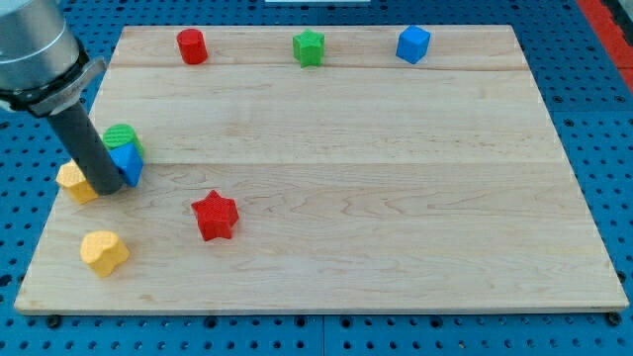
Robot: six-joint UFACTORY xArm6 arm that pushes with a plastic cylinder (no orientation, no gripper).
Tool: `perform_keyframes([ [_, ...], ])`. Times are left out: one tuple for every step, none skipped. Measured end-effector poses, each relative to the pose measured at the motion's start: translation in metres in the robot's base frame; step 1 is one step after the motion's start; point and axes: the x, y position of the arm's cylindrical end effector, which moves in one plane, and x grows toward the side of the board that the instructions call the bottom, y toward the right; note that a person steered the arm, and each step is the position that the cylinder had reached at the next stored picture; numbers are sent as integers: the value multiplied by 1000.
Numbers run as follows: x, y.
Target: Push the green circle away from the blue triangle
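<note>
The green circle [123, 137] sits near the board's left edge, touching the blue triangle [129, 164] just below it. My rod comes down from the view's top left, and my tip [107, 187] rests on the board at the blue triangle's left side, between it and a yellow block [73, 182]. The rod hides part of the green circle and of the blue triangle.
A red star [215, 216] lies right of and below the tip. A yellow block [104, 252] sits near the bottom left. Along the top edge are a red cylinder [192, 46], a green star [310, 47] and a blue cube [413, 44]. The wooden board [396, 198] lies on a blue pegboard.
</note>
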Motion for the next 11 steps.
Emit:
perform_keyframes([
  [-14, 0],
  [-28, 0],
  [-43, 0],
  [-53, 0],
  [-55, -23],
  [-69, -30],
  [-95, -9],
  [-96, 20],
  [-96, 46],
  [-62, 68],
  [-23, 58],
])
